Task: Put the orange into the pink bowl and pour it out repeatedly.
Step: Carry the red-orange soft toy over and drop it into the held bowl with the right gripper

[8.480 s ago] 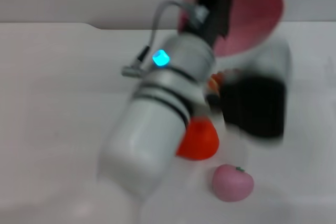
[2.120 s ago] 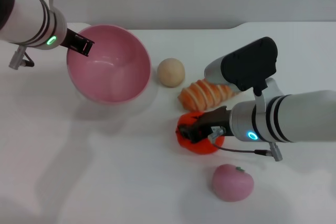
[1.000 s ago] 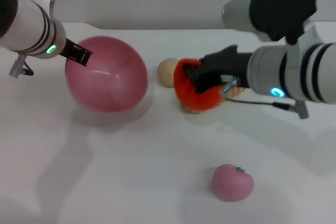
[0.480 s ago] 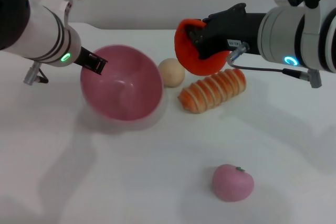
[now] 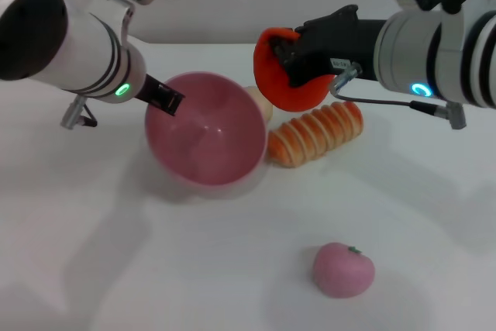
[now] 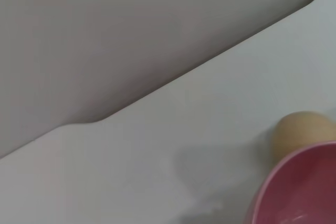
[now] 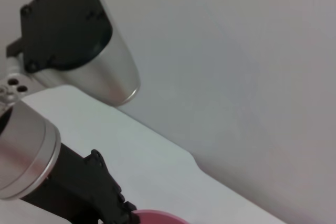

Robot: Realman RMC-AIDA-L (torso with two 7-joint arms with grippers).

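My left gripper point(image 5: 166, 100) is shut on the left rim of the pink bowl point(image 5: 213, 136) and holds it above the table's middle, its opening facing up toward the camera. The bowl's inside is empty. Its rim also shows in the left wrist view point(image 6: 299, 187) and in the right wrist view point(image 7: 157, 216). My right gripper point(image 5: 285, 58) is shut on the orange point(image 5: 288, 83) and holds it in the air to the right of the bowl, above its right rim.
A striped bread loaf point(image 5: 314, 133) lies on the white table point(image 5: 232, 269) right of the bowl. A beige ball point(image 5: 263, 103) is partly hidden behind the bowl. A small pink apple-like toy point(image 5: 343, 269) lies near the front.
The right gripper has lifted the orange off the table and carried it up and toward the back. The left gripper has moved the bowl to the right, toward the orange.
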